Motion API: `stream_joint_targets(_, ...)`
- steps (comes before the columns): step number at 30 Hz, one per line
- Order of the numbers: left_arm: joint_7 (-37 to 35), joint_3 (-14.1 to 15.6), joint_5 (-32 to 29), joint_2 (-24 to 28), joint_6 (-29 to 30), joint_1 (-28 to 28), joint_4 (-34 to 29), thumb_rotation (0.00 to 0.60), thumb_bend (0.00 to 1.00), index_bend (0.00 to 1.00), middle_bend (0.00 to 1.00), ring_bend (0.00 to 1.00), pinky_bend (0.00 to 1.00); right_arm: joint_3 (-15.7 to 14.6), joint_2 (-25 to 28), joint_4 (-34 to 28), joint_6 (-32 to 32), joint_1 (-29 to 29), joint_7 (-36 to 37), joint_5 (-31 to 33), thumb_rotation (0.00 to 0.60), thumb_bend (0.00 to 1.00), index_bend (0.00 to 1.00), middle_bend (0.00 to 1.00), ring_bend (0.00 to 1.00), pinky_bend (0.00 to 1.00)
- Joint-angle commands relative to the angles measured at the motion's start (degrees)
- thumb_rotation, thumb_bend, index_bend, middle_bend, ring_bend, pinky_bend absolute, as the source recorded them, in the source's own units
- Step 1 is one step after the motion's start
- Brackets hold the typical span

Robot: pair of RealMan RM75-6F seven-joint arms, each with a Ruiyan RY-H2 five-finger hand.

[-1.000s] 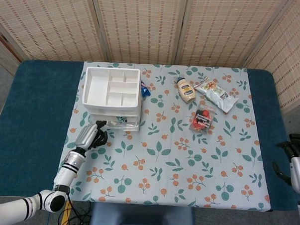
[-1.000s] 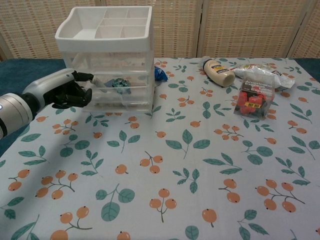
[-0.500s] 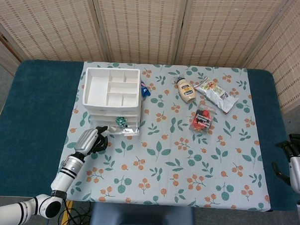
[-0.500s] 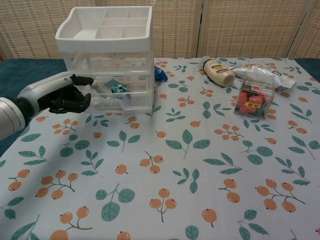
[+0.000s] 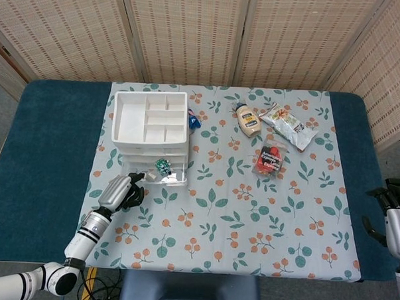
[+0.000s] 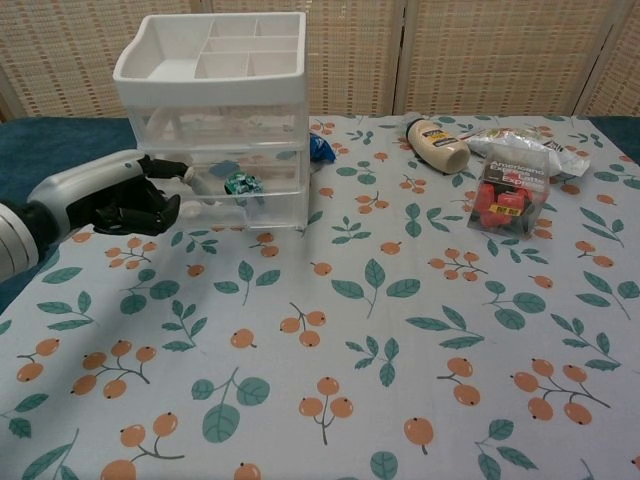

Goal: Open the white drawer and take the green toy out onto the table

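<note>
Your left hand (image 6: 110, 200) has its fingers (image 6: 165, 168) curled on the white drawer's (image 6: 235, 205) front edge; drawer's pulled out, green toy (image 6: 240, 184) inside, just right of them. Right hand (image 5: 397, 222) idle, grip unclear.

Legible text on the boxed pack.

Drawer unit (image 5: 150, 128): stands on the tablecloth (image 5: 237, 218) at the far left; an open divided tray forms its top
Bottom drawer (image 6: 235, 205): pulled out toward the near side; a toy (image 6: 239, 183) lies in it
Left hand (image 6: 115, 193): at the drawer's front left corner, fingers touching it
Bottle (image 5: 247, 119): lies right of the unit, toward the far edge
Snack packet (image 5: 289, 126): just right of the bottle
Boxed pack (image 5: 268, 159): before the bottle and packet
Right hand (image 5: 393, 221): at the table's right edge, well apart from everything
</note>
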Motion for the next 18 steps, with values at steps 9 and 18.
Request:
stream_joint_targets(9,-0.39,0.99,0.87,1.06,-0.26,0.37,-1.37,0.600,0.68,0.39,0.94,1.00,1.00,0.01,0.07,-0.25,-0.01,0.06,-0.25,-0.04,0.600,0.33,0.28,0.29,0.20,0.30)
stream_joint_targets(18,-0.71,1.66,1.88,1.38,0.38,0.85,-2.27,0.600,0.68,0.39,0.94,1.00,1.00,-0.05,0.17,-0.53,0.07,0.03,-0.56,-0.12,0.600,0.33,0.28,0.29,0.20,0.30)
